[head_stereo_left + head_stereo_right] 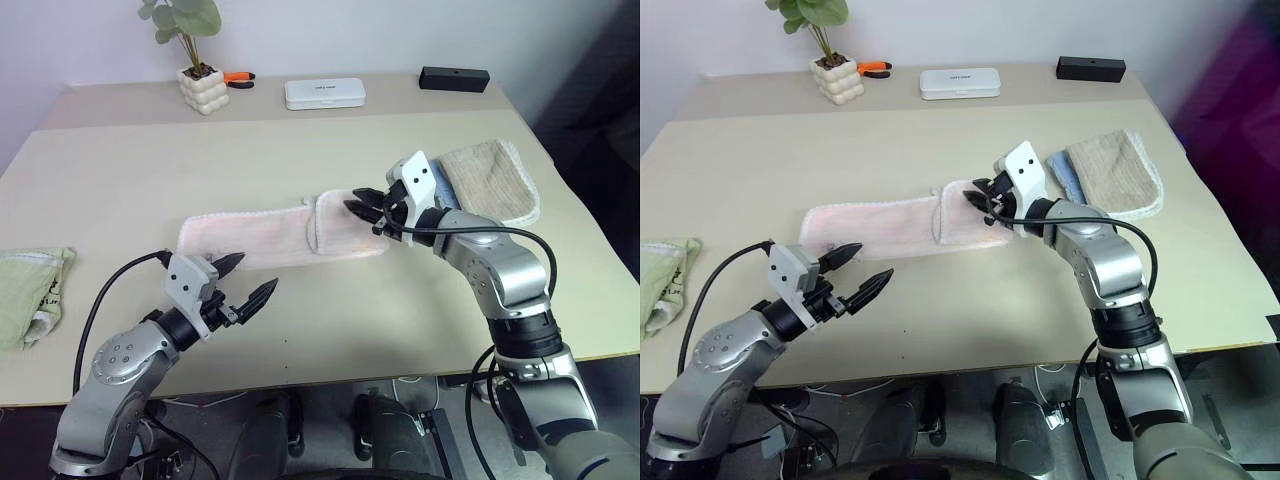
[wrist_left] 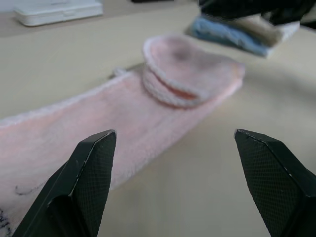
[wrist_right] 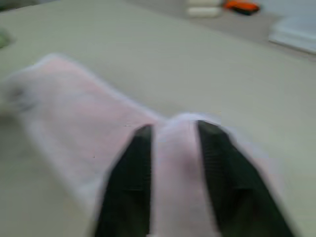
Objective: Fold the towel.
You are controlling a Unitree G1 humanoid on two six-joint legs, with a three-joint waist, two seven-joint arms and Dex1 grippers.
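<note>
Your table (image 1: 330, 320) is a wide beige top, and the towel (image 1: 250, 238) lies along its middle as a long pink strip, its right end folded back over itself in a rounded flap. At the table's right edge you have a beige-tan folded towel (image 1: 492, 180) lying on something blue, and at the left edge a light green towel (image 1: 30, 290). Your right end effector (image 1: 366, 212) is closing above the folded flap, with pink cloth showing between its fingers in the wrist view. Your left end effector (image 1: 248, 282) stands wide apart with nothing in it, just off the towel's left end on the near side.
</note>
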